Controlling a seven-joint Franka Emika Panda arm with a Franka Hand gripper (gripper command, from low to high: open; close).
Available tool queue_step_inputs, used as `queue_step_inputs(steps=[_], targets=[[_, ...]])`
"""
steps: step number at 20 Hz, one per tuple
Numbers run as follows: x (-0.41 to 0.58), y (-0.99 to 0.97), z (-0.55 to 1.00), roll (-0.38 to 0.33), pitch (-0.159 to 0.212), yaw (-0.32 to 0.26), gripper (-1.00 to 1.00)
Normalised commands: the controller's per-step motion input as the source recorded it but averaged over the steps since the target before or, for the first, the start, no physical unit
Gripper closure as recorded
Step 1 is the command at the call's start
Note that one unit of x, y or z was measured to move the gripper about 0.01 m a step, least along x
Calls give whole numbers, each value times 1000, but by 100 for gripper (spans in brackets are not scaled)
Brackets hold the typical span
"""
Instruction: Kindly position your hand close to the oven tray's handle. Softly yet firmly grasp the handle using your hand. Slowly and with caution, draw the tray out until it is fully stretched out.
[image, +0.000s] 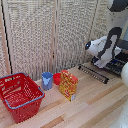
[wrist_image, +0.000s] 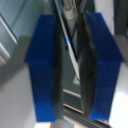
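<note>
In the exterior view the white arm reaches down at the right, and my gripper (image: 102, 63) sits over the oven's front. The tray (image: 93, 73), a rack of thin metal bars, sticks out of the oven (image: 119, 66) toward the exterior view's left. The arm hides most of the oven. In the wrist view my gripper (wrist_image: 72, 70) fills the picture. Its two blue fingers (wrist_image: 44, 70) stand close together with a thin silvery bar (wrist_image: 70, 50) of the tray running between their dark pads. The jaws are still closing on that bar.
On the wooden table stand a red basket (image: 20, 95), a blue cup (image: 47, 80), a red bowl (image: 57, 78) and a yellow-orange box (image: 68, 85), all to the exterior view's left of the tray. A slatted screen (image: 50, 35) forms the back wall.
</note>
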Motion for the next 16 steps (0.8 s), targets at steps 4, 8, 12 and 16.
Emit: queue_step_inputs(steps=[4, 8, 12, 16], targets=[[-36, 183, -11, 9, 0, -159, 100], [0, 606, -50, 0, -2, -210, 100], [0, 691, -85, -14, 0, -206, 100], [21, 814, -52, -37, 0, -136, 100]])
